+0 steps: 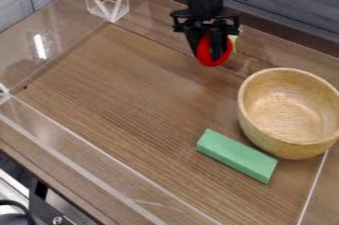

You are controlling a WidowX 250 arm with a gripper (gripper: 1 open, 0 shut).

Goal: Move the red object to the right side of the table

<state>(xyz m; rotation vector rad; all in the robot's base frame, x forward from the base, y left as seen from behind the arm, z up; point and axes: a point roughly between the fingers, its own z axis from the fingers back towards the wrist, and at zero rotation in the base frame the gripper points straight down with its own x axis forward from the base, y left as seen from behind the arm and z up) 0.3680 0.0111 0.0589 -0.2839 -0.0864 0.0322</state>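
The red object (212, 50), a small rounded toy fruit, hangs just above the brown wood-grain table (119, 110) near its far edge, a little right of centre. My black gripper (208, 47) comes down from the top of the view and is shut on the red object, its fingers clasping it on both sides. The fruit's green top peeks out at the right side of the fingers. The fruit is up and to the left of the wooden bowl.
A wooden bowl (288, 111) stands at the right side of the table. A green rectangular block (237, 156) lies in front of it. Low clear acrylic walls (54, 41) edge the table, with a clear bracket (106, 3) at the far left corner.
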